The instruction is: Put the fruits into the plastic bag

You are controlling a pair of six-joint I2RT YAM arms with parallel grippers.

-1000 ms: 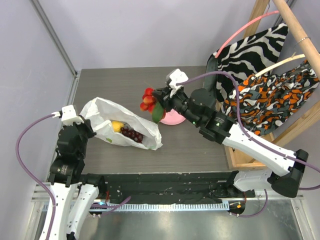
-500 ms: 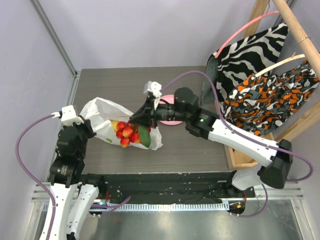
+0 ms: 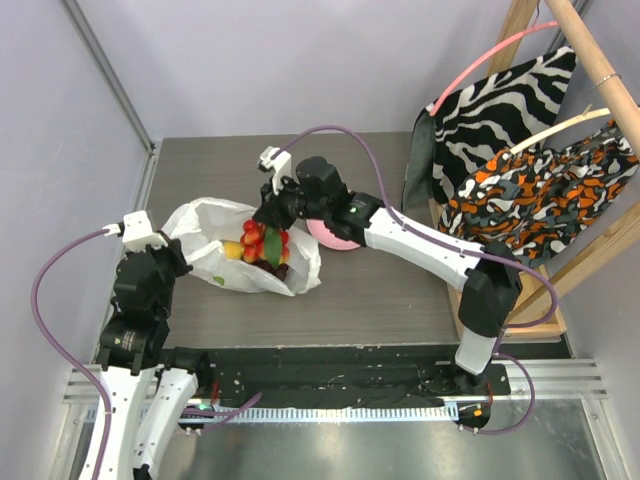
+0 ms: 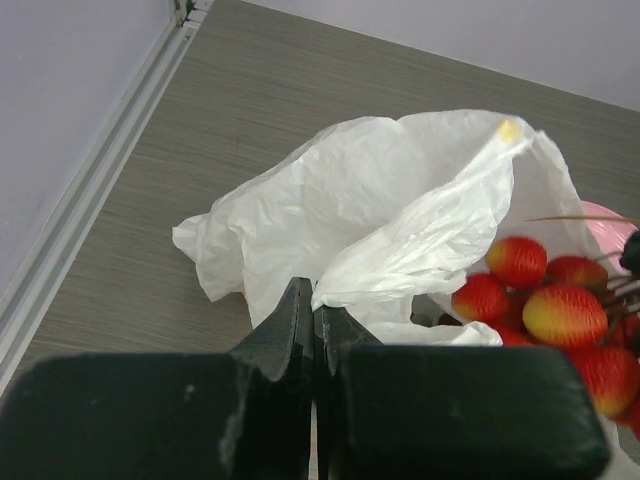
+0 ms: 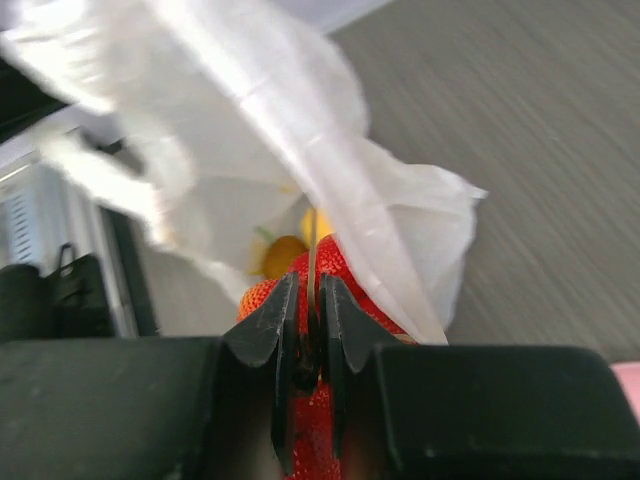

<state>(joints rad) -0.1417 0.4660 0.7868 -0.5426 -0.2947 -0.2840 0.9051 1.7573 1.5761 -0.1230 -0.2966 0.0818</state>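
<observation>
The white plastic bag [image 3: 205,225] lies open at the table's left; it also shows in the left wrist view [image 4: 380,210] and the right wrist view [image 5: 250,110]. My left gripper [image 3: 178,255] is shut on the bag's near edge [image 4: 315,305]. My right gripper [image 3: 270,212] is shut on the stem of a bunch of red and orange fruits [image 3: 262,240] and holds it in the bag's mouth [image 5: 312,300]. The bunch also shows in the left wrist view [image 4: 545,305]. A yellow lemon [image 3: 232,250] lies inside the bag. The grape bunch is mostly hidden.
A round pink plate [image 3: 338,240] sits just right of the bag, under my right arm. A wooden rack [image 3: 590,55] at the right carries a zebra-striped cloth [image 3: 500,95] and an orange patterned cloth [image 3: 545,190]. A metal rail [image 3: 150,160] edges the table's left side.
My right gripper has carried the red fruit bunch left from above the pink plate to the bag's mouth. The left gripper has kept its hold on the bag.
</observation>
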